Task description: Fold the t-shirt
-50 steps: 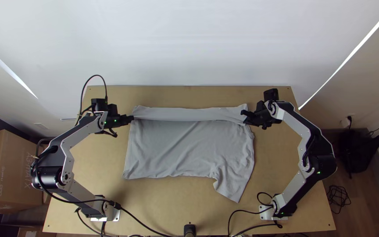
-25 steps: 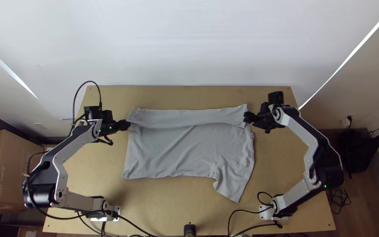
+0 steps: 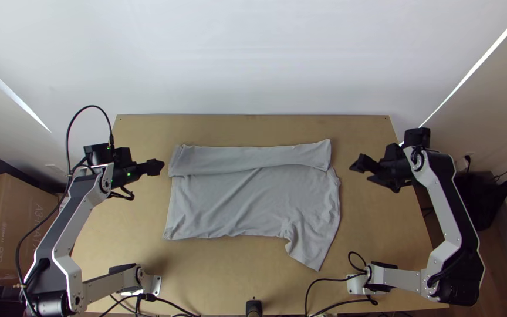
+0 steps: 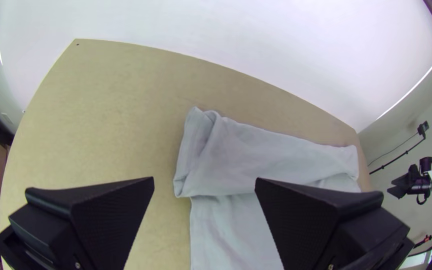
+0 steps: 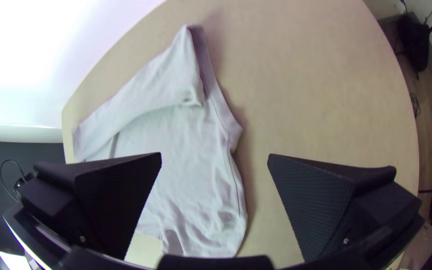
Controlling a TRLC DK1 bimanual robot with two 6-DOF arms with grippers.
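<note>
Light wooden tabletop (image 3: 253, 129), bordered at its far edge by a white wall (image 3: 253, 58); a cardboard box (image 3: 16, 226) is seen beyond the left side. Black cables (image 3: 330, 279) are strewn along the near edge.

Grey t-shirt (image 3: 247, 202) is laid flat mid-tabletop, folded once: a strip (image 3: 247, 159) along its far side is turned over toward the near side, full width. The rest is left spread in a single visible expanse, lightly wrinkled, with more creases bunched at the near right. One sleeve (image 3: 312, 249) is left pointing toward the near edge from the near right corner. At the right, a bit of the side edge is left sticking out past the strip's end.

Left hand (image 3: 158, 167) is held wide, fingers parted, nothing gripped; it is positioned near the strip's left end, apart from the cloth. Right hand (image 3: 360, 172) is also spread wide and empty, placed to the right of the t-shirt, over the tabletop, farther from the cloth than the left one. No part of the shirt is pinched by either.
</note>
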